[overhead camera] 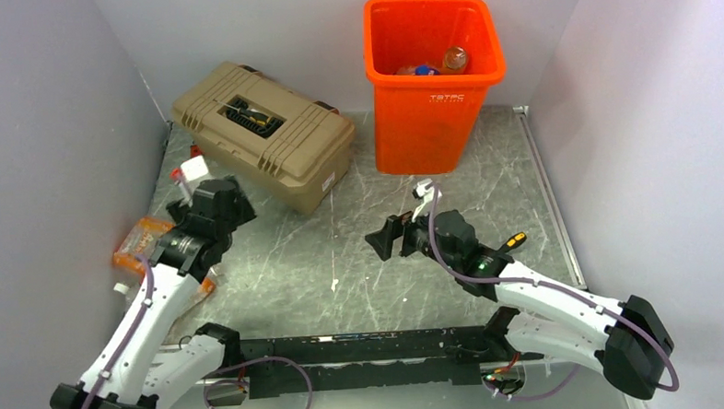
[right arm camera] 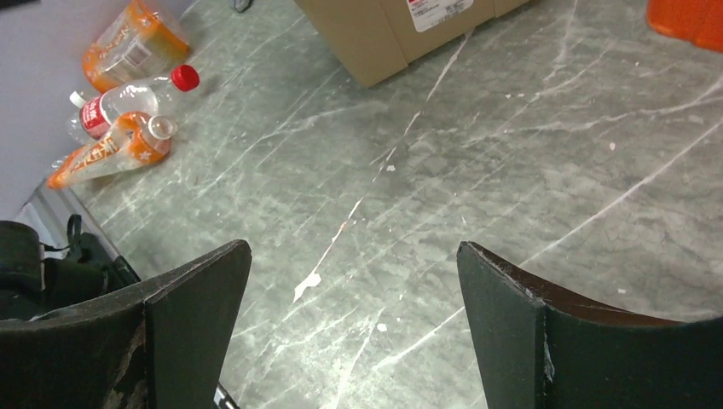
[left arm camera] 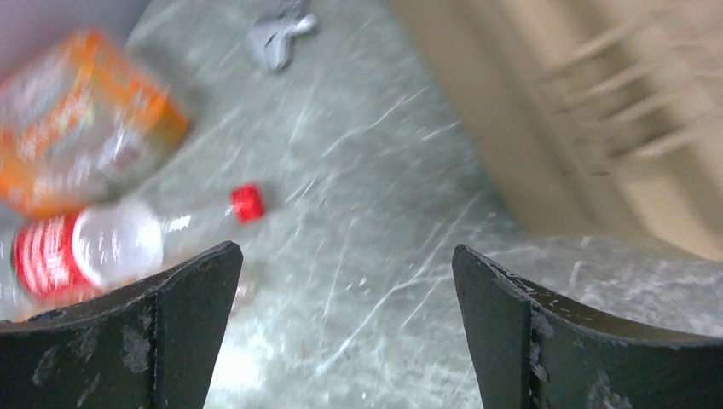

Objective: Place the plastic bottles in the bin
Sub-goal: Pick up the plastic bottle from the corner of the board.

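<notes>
Three plastic bottles lie together by the left wall. In the right wrist view they are an orange-labelled bottle (right arm camera: 132,43), a clear bottle with a red cap (right arm camera: 128,98) and an orange bottle with a white cap (right arm camera: 111,149). The left wrist view is blurred and shows the red-capped bottle (left arm camera: 111,247) and the orange-labelled one (left arm camera: 81,119) to the left of my left gripper (left arm camera: 345,264), which is open and empty over bare table. From above, my left gripper (overhead camera: 192,207) hovers beside the orange-labelled bottle (overhead camera: 143,240). The orange bin (overhead camera: 438,118) stands at the back with bottles (overhead camera: 454,59) inside. My right gripper (overhead camera: 392,235) is open and empty mid-table.
A tan ribbed toolbox (overhead camera: 263,135) sits at the back left, between the bottles and the bin; its side shows in both wrist views (left arm camera: 597,111) (right arm camera: 401,25). Grey walls close in on the left, back and right. A metal strip (overhead camera: 547,187) edges the table's right side.
</notes>
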You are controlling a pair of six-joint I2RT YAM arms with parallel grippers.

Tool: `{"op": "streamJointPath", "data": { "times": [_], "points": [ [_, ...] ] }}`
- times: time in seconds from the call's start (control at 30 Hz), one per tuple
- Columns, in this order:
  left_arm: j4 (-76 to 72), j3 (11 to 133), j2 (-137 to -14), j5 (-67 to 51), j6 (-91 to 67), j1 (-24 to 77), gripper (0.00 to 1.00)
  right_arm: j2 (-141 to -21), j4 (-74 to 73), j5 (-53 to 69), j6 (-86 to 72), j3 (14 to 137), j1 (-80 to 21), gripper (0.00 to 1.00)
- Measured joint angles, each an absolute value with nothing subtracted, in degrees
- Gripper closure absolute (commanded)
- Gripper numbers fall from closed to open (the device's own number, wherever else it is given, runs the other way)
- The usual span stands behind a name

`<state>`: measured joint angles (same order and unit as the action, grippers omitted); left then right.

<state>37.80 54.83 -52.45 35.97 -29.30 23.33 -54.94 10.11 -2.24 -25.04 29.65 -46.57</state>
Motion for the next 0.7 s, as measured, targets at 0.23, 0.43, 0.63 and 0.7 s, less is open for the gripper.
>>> {"op": "streamJointPath", "data": {
  "times": [0.23,0.43,0.63,0.7],
  "points": [
    [53.0,46.2,-42.0,31.8,-55.7,10.8,0.00,-54.3,10.6,-0.4,-26.1,28.1,-46.6,0.05],
    [66.2,45.6,-40.4,34.6,-80.8,10.2,0.01,-57.0,10.6,2.7,-26.0,28.1,-46.6,0.06],
    [72.9,40.2,-44.5,34.4,-98.9,10.2,0.00,-57.0,11.1,4.2,-26.2,28.1,-46.6,0.06],
    [74.5,39.0,-44.1,35.0,-102.3,10.1,0.00,-57.0,11.0,4.6,-26.2,28.1,-46.6,0.06]
  ]
}}
